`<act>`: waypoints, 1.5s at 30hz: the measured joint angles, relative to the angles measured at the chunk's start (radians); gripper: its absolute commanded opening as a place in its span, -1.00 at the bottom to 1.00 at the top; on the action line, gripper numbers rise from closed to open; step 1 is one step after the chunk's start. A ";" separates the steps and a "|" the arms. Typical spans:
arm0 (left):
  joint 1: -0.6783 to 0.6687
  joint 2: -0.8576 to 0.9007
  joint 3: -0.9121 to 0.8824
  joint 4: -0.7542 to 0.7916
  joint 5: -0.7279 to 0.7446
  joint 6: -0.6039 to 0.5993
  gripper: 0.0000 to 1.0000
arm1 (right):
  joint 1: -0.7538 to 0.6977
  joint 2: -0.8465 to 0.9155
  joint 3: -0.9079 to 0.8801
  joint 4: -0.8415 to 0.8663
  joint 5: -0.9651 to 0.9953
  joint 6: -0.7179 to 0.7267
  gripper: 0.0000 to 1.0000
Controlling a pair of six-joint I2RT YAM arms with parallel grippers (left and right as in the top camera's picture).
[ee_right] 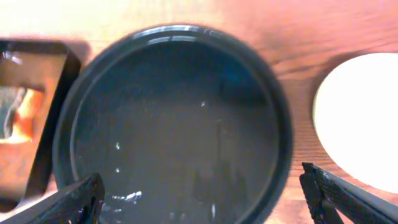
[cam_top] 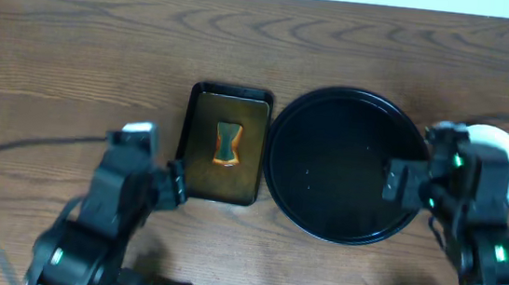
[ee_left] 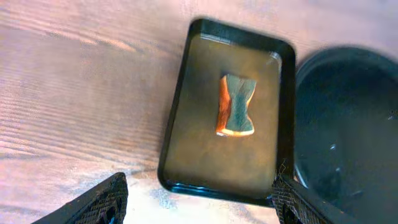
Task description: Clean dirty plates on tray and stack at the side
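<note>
Tray (ee_right: 174,124) gleams black and wet, pale plate (ee_right: 364,118) just beside.

Small dark rectangular metal pan (cam_top: 197,176) with rounded corners and a raised rim, shallow glossy brownish liquid (ee_left: 205,155) over the pan's floor, waisted orange and grey-green sponge (cam_top: 226,144) lying flat near the pan's middle, its length along the pan's longer side
</note>
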 measured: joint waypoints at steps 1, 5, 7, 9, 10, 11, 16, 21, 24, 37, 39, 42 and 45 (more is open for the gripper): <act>0.000 -0.042 -0.011 0.000 -0.005 -0.001 0.51 | 0.000 -0.040 -0.015 -0.005 0.004 0.003 0.99; 0.000 -0.143 -0.024 0.001 -0.013 -0.002 0.51 | 0.000 -0.161 -0.034 -0.054 0.017 0.012 0.99; 0.000 -0.167 -0.025 0.003 -0.015 -0.002 0.50 | 0.000 -0.201 -0.035 -0.079 0.019 0.016 0.98; 0.000 -0.176 -0.025 0.003 -0.015 -0.002 0.51 | 0.000 -0.226 -0.035 -0.108 0.019 0.018 0.98; 0.000 -0.176 -0.025 0.004 -0.015 -0.002 0.51 | 0.000 -0.232 -0.035 -0.122 0.019 0.018 0.98; 0.000 -0.175 -0.026 0.004 -0.015 -0.002 0.51 | 0.000 -0.234 -0.035 -0.134 0.019 0.019 0.98; 0.000 -0.175 -0.026 0.004 -0.015 -0.002 0.51 | 0.000 -0.233 -0.036 -0.202 0.019 0.019 0.98; 0.000 -0.175 -0.026 0.004 -0.015 -0.002 0.51 | 0.000 -0.233 -0.037 -0.240 0.019 0.019 0.98; 0.000 -0.175 -0.026 0.004 -0.015 -0.002 0.51 | 0.000 -0.233 -0.037 -0.258 0.019 0.019 0.98; 0.000 -0.175 -0.026 0.004 -0.015 -0.002 0.52 | 0.000 -0.294 -0.058 -0.164 0.053 0.017 0.99; 0.000 -0.175 -0.027 0.004 -0.015 -0.002 0.52 | 0.000 -0.336 -0.097 -0.060 0.056 0.008 0.98; 0.000 -0.175 -0.027 0.004 -0.015 -0.002 0.51 | 0.000 -0.425 -0.186 0.083 0.056 -0.004 0.98; 0.000 -0.175 -0.029 0.004 -0.015 -0.002 0.52 | 0.000 -0.528 -0.307 0.219 0.057 -0.010 0.98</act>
